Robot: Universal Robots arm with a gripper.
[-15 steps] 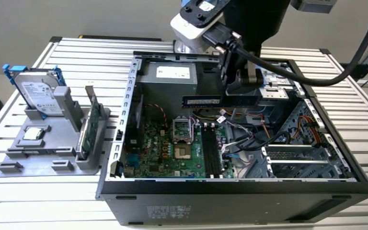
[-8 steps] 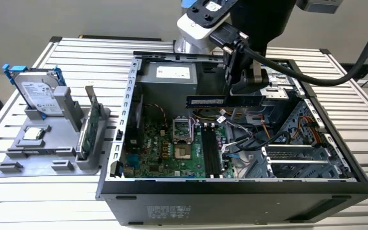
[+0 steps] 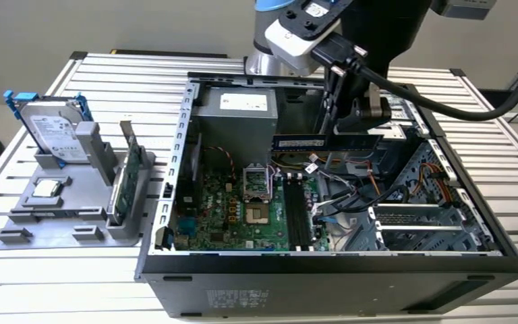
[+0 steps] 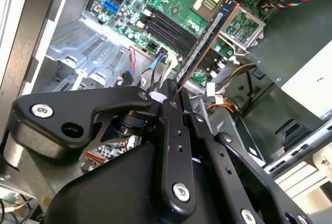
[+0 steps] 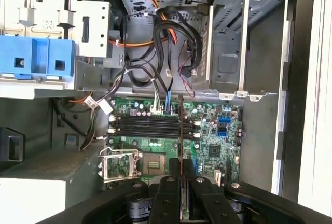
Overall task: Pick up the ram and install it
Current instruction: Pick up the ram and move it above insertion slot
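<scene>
Pincer (image 3: 334,137) clamped on ram (image 3: 299,142), over open computer case (image 3: 331,262); motherboard (image 3: 241,210) inside.

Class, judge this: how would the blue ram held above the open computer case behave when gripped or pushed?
Probably stiff: the ram juts straight from the gripper, no sag. Likely light, being so thin. Perhaps fragile: a bare board, sideways pushing could crack it.
</scene>
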